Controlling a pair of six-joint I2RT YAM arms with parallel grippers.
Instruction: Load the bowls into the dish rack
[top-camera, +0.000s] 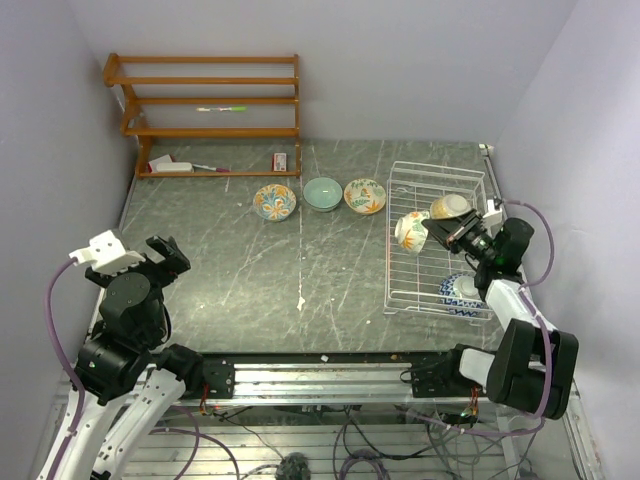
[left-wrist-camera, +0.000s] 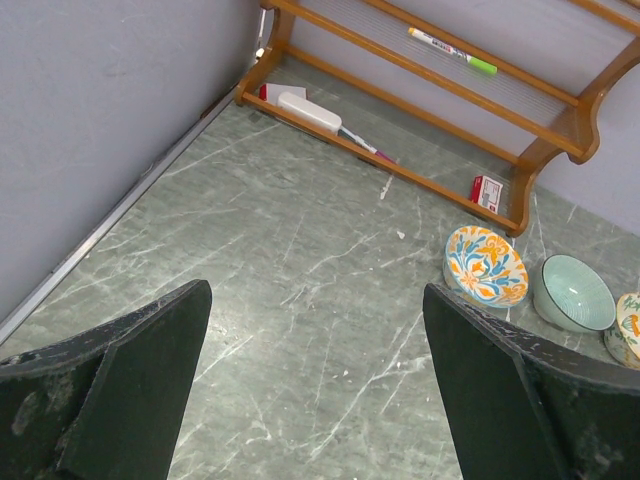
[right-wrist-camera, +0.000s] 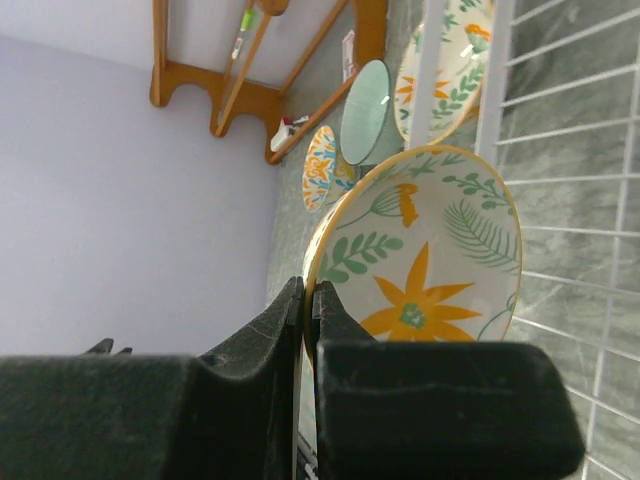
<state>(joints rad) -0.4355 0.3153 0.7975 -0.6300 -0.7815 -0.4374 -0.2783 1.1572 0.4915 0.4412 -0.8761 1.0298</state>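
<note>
My right gripper (top-camera: 432, 238) is shut on the rim of a cream bowl with orange flowers and green leaves (top-camera: 411, 231), holding it on edge over the left part of the white wire dish rack (top-camera: 440, 170). In the right wrist view my fingertips (right-wrist-camera: 308, 295) pinch that bowl (right-wrist-camera: 430, 250). A tilted bowl showing its cream underside (top-camera: 450, 206) and a blue-patterned bowl (top-camera: 460, 290) are in the rack. A colourful bowl (top-camera: 274, 202), the teal bowl (top-camera: 322, 193) and another colourful bowl (top-camera: 364, 196) stand on the table left of the rack. My left gripper (top-camera: 165, 255) is open and empty at the near left.
A wooden shelf unit (top-camera: 210, 100) stands at the back left with a marker (top-camera: 222, 108) and small items on it. Walls close in the table on the left, back and right. The left wrist view shows grey marbled table between my fingers (left-wrist-camera: 150, 350).
</note>
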